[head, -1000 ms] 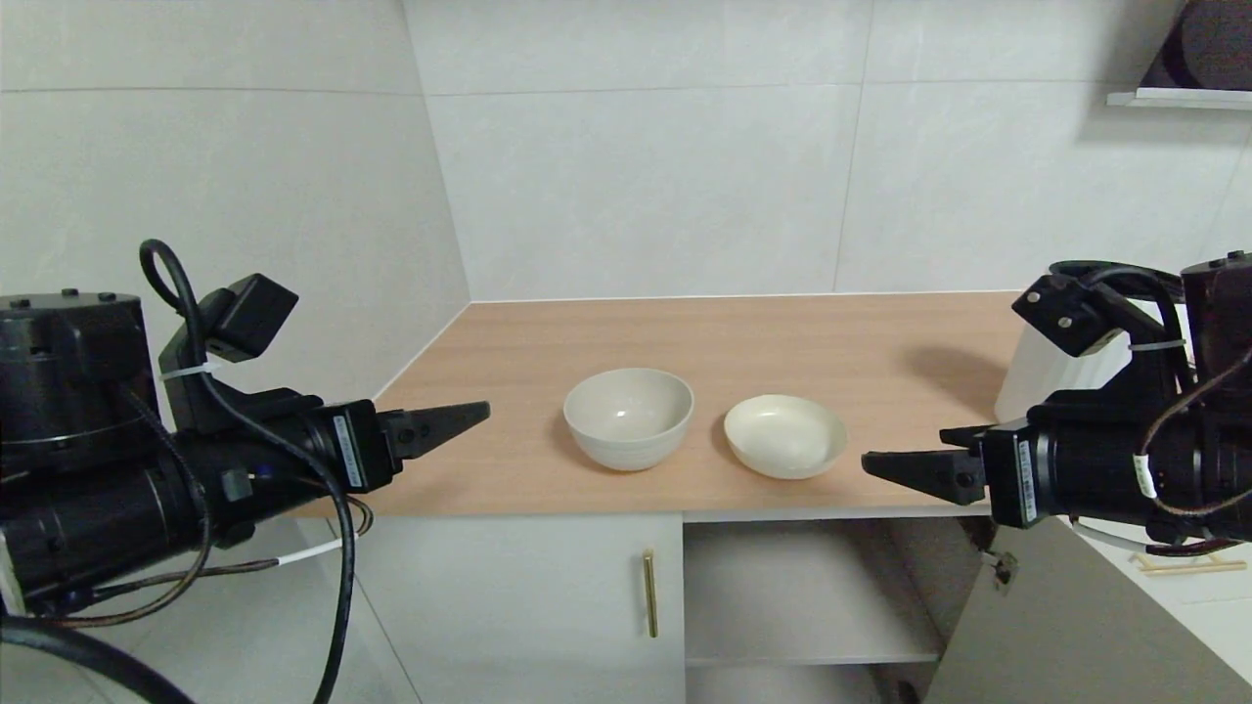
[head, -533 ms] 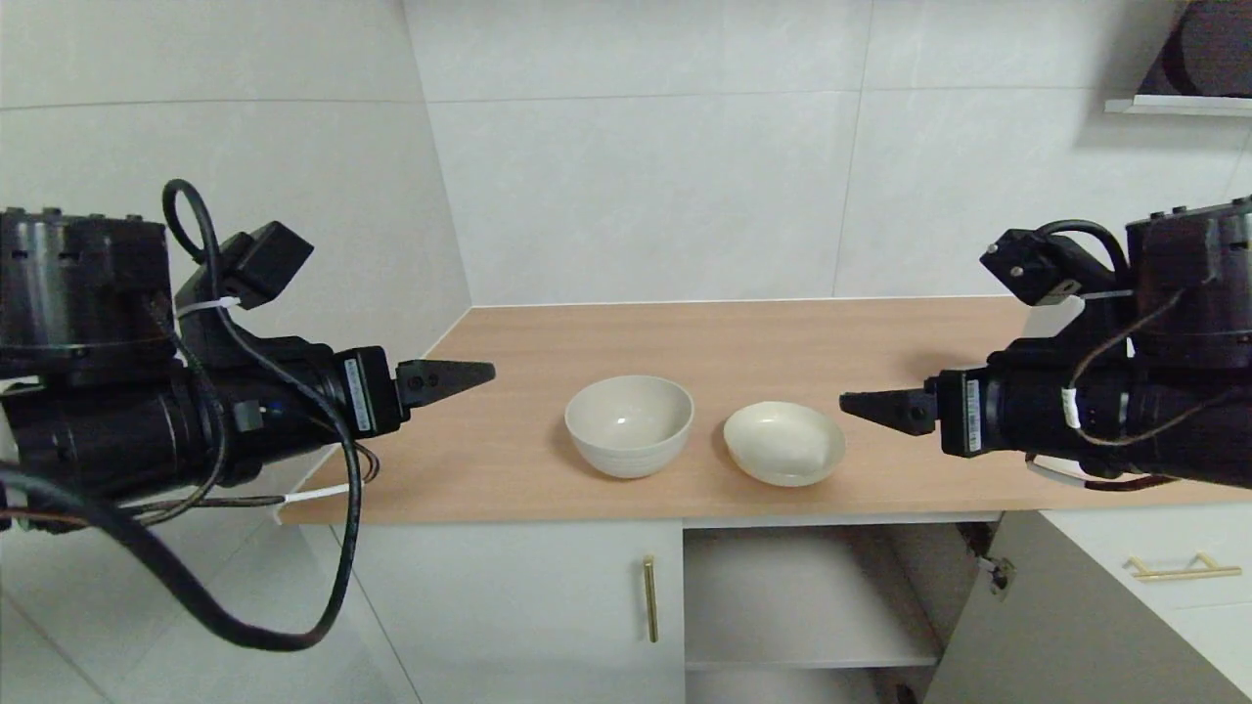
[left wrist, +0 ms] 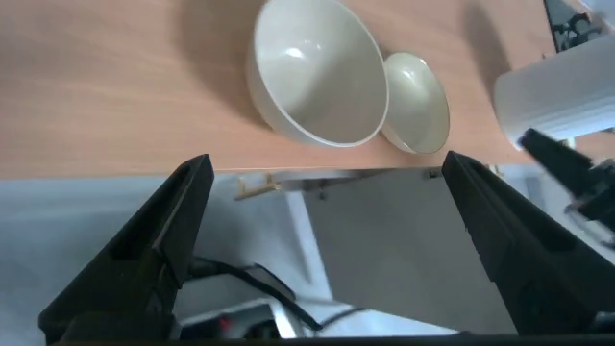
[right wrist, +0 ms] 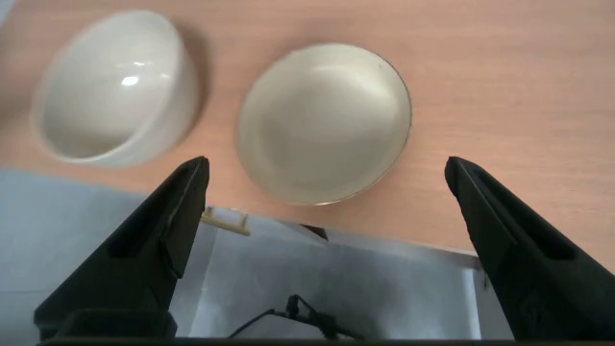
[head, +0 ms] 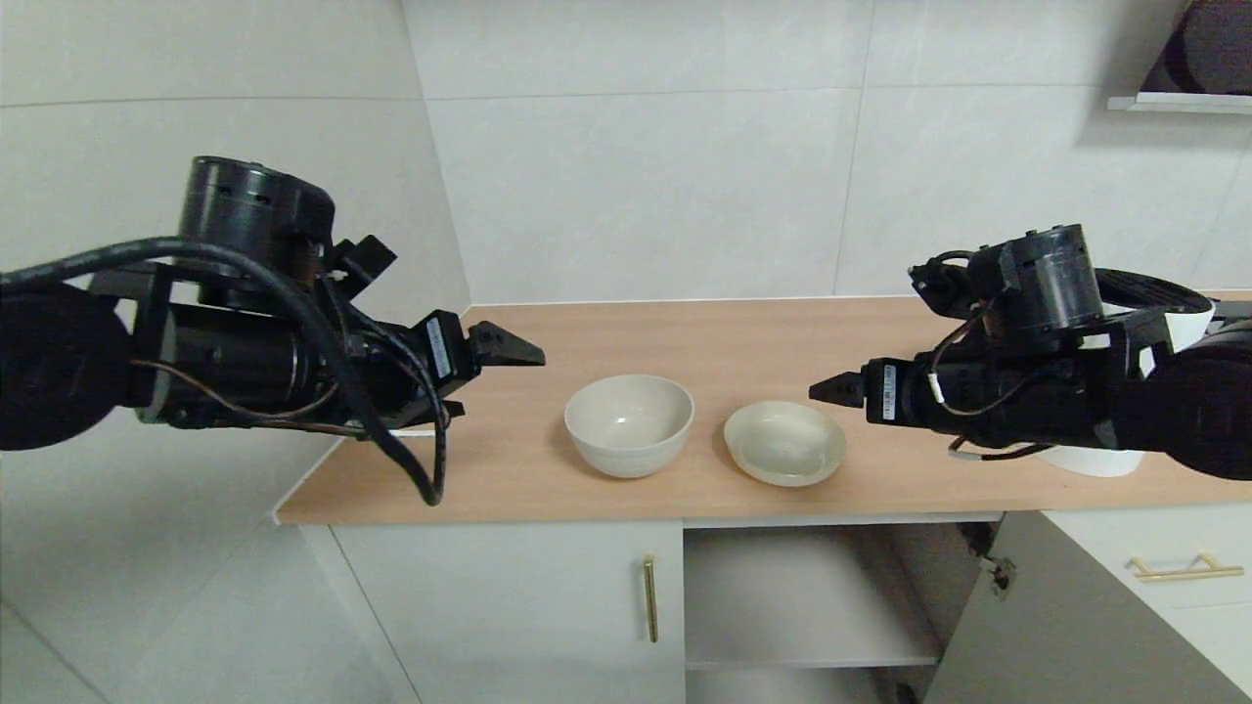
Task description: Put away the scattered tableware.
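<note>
Bowls first: the deep bowl point(head: 629, 423) and the shallow dish point(head: 785, 441) sit side by side near the front edge of the desk point(head: 743, 332). My left end effector point(head: 511, 349) and right end effector point(head: 831, 389) flank them, both spread wide and empty. Both pieces look glazed, rigid, slippery and breakable, so I'd pinch each across its rim.

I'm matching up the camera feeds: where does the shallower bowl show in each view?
Head view: shallow bowl on the counter, right of the deep bowl.
Left wrist view: shallow bowl just beyond the deep bowl.
Right wrist view: shallow bowl mid-picture, beside the deep bowl.
Shared landmark: the deep bowl.
</note>
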{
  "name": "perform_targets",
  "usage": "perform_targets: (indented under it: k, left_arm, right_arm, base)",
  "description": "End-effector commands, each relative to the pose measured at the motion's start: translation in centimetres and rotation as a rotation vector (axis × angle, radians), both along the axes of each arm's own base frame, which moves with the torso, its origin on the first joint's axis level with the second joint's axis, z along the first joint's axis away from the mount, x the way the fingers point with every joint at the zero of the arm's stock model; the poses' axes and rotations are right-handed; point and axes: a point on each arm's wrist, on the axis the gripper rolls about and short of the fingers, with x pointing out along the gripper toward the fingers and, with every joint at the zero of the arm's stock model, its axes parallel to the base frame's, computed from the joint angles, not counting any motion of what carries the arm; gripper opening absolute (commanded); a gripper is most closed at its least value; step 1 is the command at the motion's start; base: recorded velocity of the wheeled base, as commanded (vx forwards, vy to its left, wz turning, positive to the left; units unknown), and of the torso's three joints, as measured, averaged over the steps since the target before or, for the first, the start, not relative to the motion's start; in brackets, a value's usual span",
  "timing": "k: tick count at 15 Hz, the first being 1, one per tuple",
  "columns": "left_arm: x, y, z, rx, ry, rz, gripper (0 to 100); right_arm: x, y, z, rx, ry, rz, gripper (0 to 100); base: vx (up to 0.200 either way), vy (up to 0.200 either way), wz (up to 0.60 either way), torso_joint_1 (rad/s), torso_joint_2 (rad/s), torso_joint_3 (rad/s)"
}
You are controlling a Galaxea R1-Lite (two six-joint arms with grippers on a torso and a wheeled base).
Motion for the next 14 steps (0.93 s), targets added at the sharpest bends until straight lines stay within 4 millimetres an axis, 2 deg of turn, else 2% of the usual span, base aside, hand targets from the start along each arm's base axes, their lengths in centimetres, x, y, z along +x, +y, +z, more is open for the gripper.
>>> perform_targets:
  k: [1,4,8,11,14]
  left_arm:
    - [2.0,-1.6,-2.3,0.007,0.077,-0.009,100]
    - [4.3,-3.2,-4.6,-0.013,0.162,0.067,100]
    - [7.6,-5.1,-7.8,-0.017,0.237,0.168,100]
    - [8.6,-5.4,-8.6,-0.012,0.244,0.194,100]
    - [8.6,-5.4,-8.6,-0.012,0.243,0.194,100]
  right_arm:
    - [1.0,0.3,-1.5,-0.017,0.037,-0.007,100]
    - [1.7,0.1,-2.4,-0.025,0.059,-0.024,100]
    - [1.6,0.0,-2.4,-0.023,0.059,-0.026,100]
    - [1.6,0.0,-2.4,-0.024,0.061,-0.026,100]
    - [1.6,0.0,-2.5,-0.025,0.063,-0.026,100]
  base:
    - [0.0,0.0,0.0,0.0,0.0,0.0]
    - [0.0,0.0,0.0,0.0,0.0,0.0]
    - [0.0,0.0,0.0,0.0,0.0,0.0]
    - [0.0,0.0,0.0,0.0,0.0,0.0]
    - [0.0,0.0,0.0,0.0,0.0,0.0]
